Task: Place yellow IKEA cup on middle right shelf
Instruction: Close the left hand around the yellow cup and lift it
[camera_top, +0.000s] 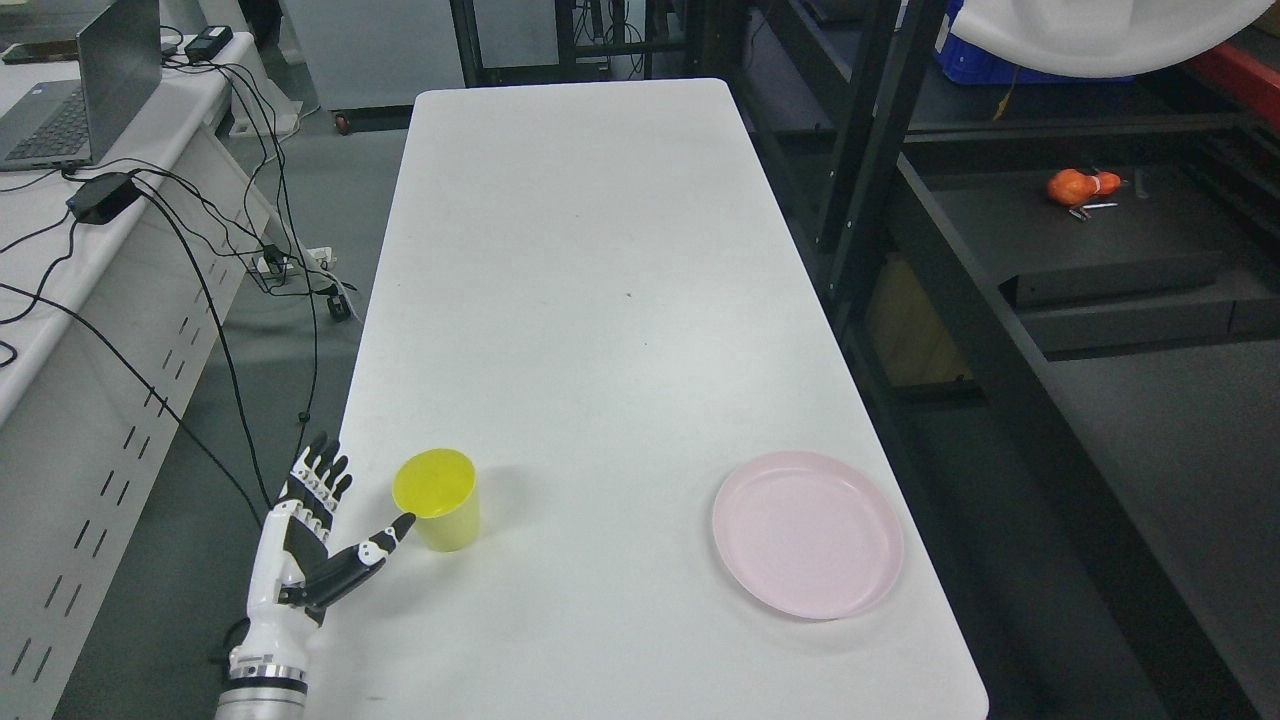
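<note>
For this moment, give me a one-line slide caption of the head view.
Left hand, fingers open, beside upright yellow plastic cup on white table; empty round pink plate sits apart, to the right.

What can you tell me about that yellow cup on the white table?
The yellow cup is a plain, handleless tumbler that looks like plastic, tapering toward its base. It stands upright and looks empty, near the left edge of the white table. The left robot hand is open beside it, thumb tip at or almost at its wall; contact is unclear.
</note>
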